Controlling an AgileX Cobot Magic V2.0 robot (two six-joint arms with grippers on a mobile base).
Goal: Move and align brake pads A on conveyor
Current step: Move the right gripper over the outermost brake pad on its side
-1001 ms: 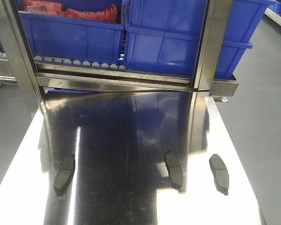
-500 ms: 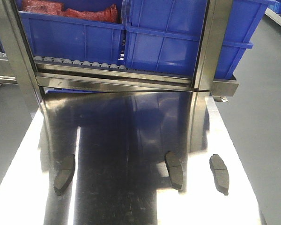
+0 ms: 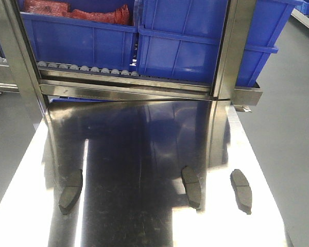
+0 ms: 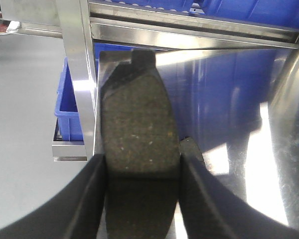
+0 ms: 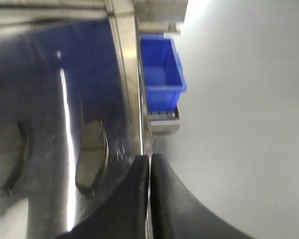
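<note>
On steel table (image 3: pixel 144 139), pads (image 3: pixel 191 186) (grey floor (image 3: pixel 283 128)); left pincer (image 4: pixel 142 162) pinches pad (image 4: pixel 137 119), right pincer (image 5: pixel 150 162) closed.

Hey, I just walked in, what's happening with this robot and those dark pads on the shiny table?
The left pincer grips one brake pad by its long edges, near the steel table's left edge. The right pincer is shut and empty, by the table's right edge. Three more brake pads lie apart on the table. The steel table is the conveyor.
</note>
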